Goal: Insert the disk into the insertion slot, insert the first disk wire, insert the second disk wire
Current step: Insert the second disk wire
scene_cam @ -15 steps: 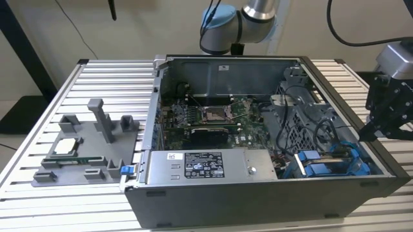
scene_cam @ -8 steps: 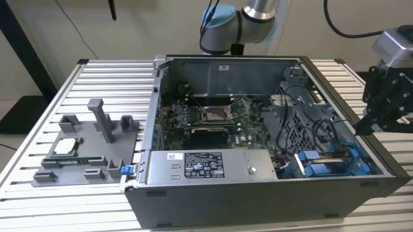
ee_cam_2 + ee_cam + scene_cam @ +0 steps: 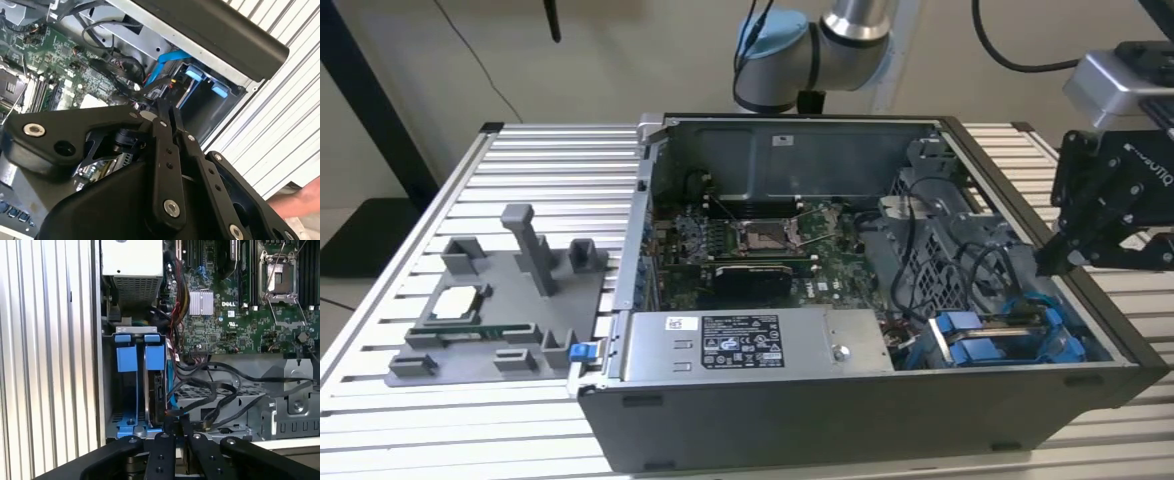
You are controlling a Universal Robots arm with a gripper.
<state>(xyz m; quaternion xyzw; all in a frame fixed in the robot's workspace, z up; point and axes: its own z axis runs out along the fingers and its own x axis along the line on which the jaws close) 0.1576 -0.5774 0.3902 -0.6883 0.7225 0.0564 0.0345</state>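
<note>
gripper [image 3: 167, 112] at exterior view's right edge | fingers together on a black wire | beside insertion slot [image 3: 135, 390] holding disk [image 3: 156, 385]

The insertion slot [image 3: 135, 385], a rectangular grey metal drive bay with bright blue plastic rails and tabs, sits in the corner of the open computer case at the exterior view's right [image 3: 1007, 335], near the front wall. In the first wrist view the disk [image 3: 156, 385], a thin silver-grey hard drive seen edge-on in a blue frame, stands inside the bay's compartment on the motherboard side, with its blue tab in line with that of the neighbouring compartment. Black wires [image 3: 210, 390] loop just beside its exposed edge; whether any is plugged in cannot be told.
</note>
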